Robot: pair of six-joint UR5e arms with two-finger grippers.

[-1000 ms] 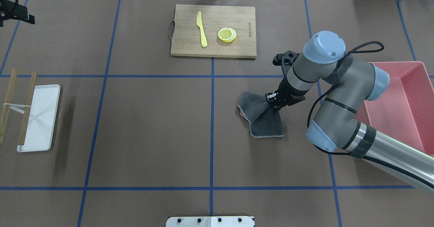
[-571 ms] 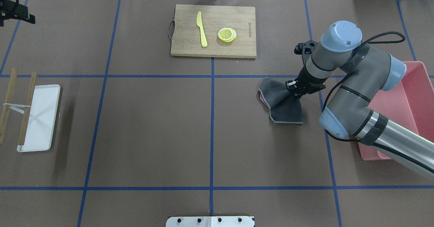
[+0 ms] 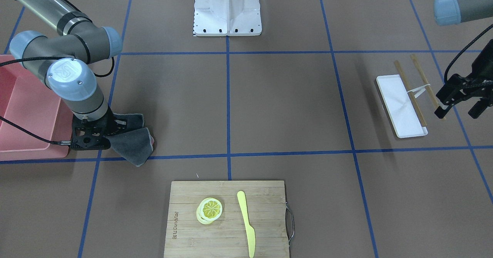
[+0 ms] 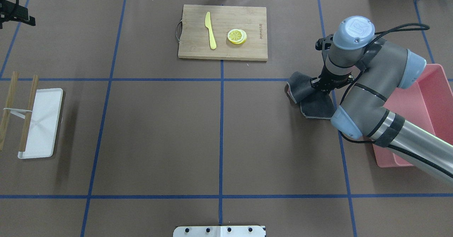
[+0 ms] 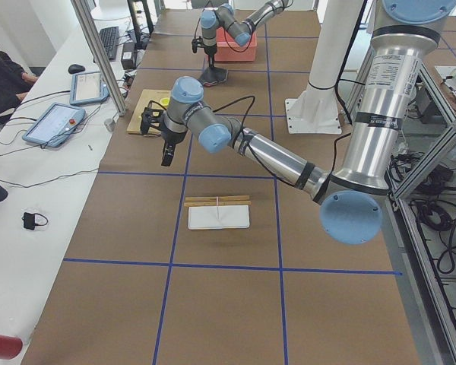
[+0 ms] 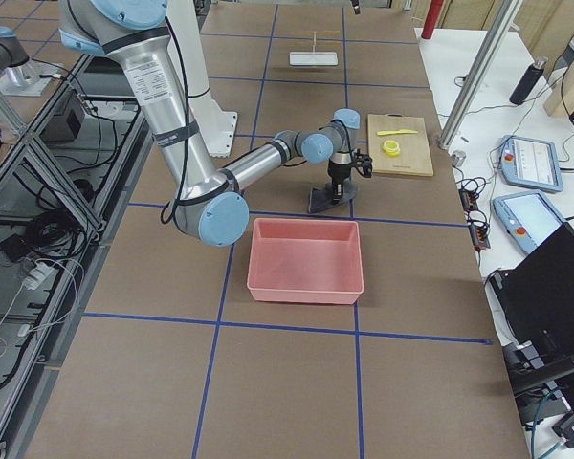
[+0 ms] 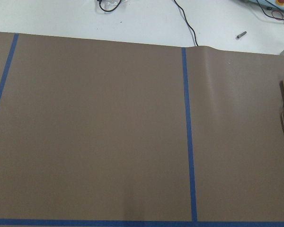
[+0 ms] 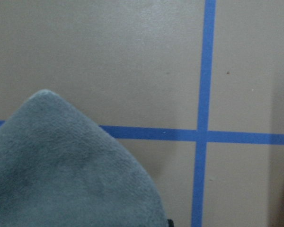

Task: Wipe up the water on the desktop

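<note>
The brown desktop (image 4: 159,123) carries blue tape lines; I see no water on it. A grey cloth (image 4: 311,102) lies crumpled on it near a tape crossing right of centre. My right gripper (image 4: 324,86) is shut on the cloth and presses it down onto the desktop. The cloth also shows in the front-facing view (image 3: 133,142) and fills the lower left of the right wrist view (image 8: 61,165). My left gripper (image 3: 460,104) hangs open and empty above the far left of the table, beside the white tray.
A wooden cutting board (image 4: 223,49) with a yellow knife (image 4: 210,30) and lemon slices (image 4: 237,36) lies at the far middle. A pink bin (image 4: 428,99) stands just right of the cloth. A white tray (image 4: 42,123) with chopsticks (image 4: 28,113) sits at the left.
My right gripper has dragged the cloth across the desktop to the right and a little farther away, toward the pink bin. The left arm has barely moved.
</note>
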